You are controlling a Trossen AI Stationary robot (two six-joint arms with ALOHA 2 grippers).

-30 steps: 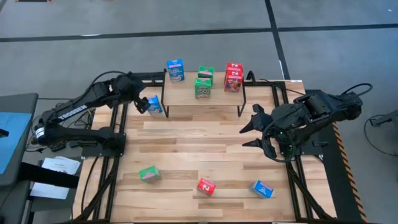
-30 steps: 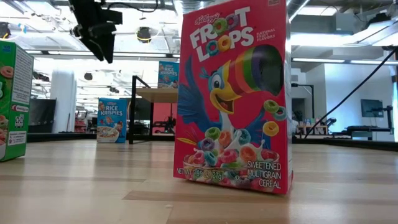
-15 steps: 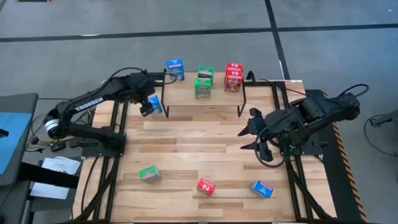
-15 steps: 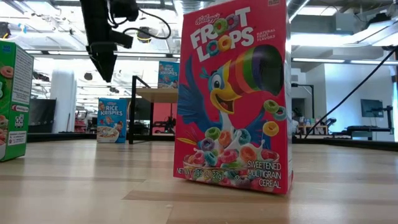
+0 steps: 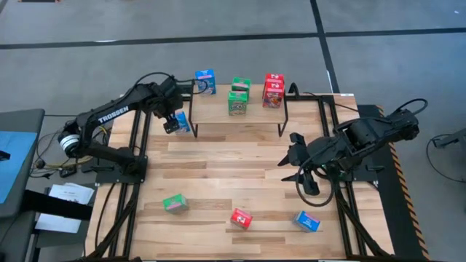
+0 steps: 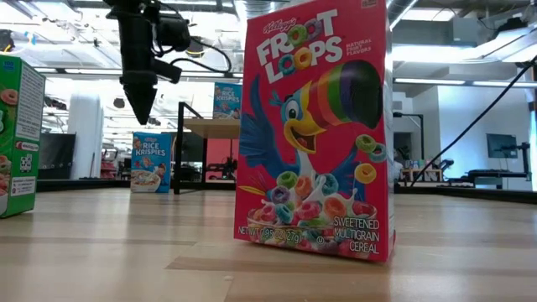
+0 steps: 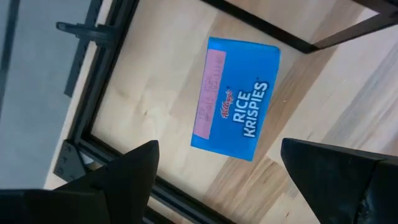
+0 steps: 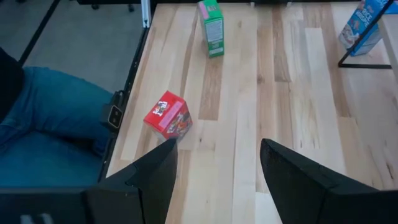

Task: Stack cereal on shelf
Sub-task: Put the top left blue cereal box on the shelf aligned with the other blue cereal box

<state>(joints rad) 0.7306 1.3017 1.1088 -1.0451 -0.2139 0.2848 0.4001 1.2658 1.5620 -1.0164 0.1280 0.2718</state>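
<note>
A blue Rice Krispies box (image 5: pixel 183 122) stands upright on the table just left of the shelf (image 5: pixel 218 115); it also shows in the low view (image 6: pixel 151 162). My left gripper (image 5: pixel 172 125) hangs open above this box (image 7: pixel 235 99), fingers pointing down, touching nothing. It shows in the low view too (image 6: pixel 138 105). The shelf carries one blue (image 5: pixel 205 82), two green (image 5: pixel 237 103) and two red boxes (image 5: pixel 272 90). A green (image 5: pixel 175 203), a red (image 5: pixel 242 217) and a blue box (image 5: pixel 306 220) lie near the front edge. My right gripper (image 5: pixel 294 164) is open and empty over the table's right half.
The shelf's black legs (image 5: pixel 283 120) stand at the table's far middle. The low view is filled by the red Froot Loops box (image 6: pixel 315 126), with the green box (image 6: pixel 17 134) at its left. The right wrist view shows a person's blue-clad leg (image 8: pixel 50 118) beyond the table edge.
My left gripper has swung a little toward the table's right, over the blue box beside the shelf, tipped to point more steeply down and come lower. My right gripper has moved toward the table's near edge, still open. No box has moved.
</note>
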